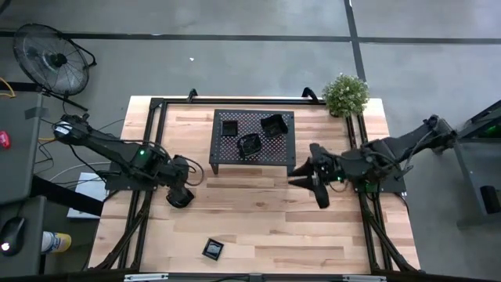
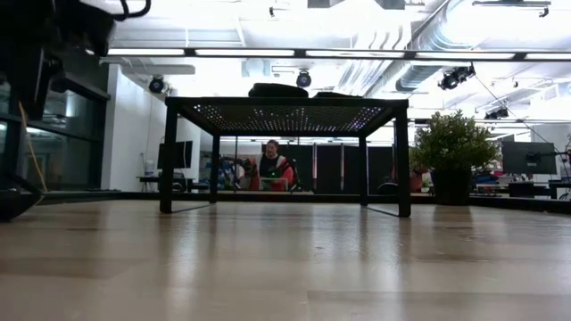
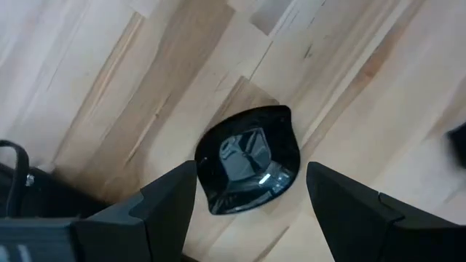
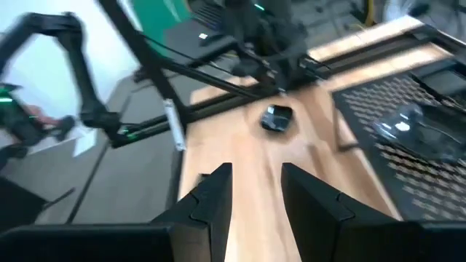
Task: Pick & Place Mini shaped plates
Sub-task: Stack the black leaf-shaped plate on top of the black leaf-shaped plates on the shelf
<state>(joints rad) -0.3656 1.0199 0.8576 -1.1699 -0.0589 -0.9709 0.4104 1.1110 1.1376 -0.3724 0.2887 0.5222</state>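
No legible text, label, brand, number or sign found in any view. Nothing readable on the worktop (image 1: 266,211), the mesh rack (image 1: 252,139), the small black plates (image 3: 248,160), the arms or the room behind.

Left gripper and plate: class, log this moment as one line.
left gripper: open, above plate | plate: on table, not gripped | right gripper: open, empty

Glossy black plate (image 3: 249,161) — (perforated rack (image 1: 252,137) black).
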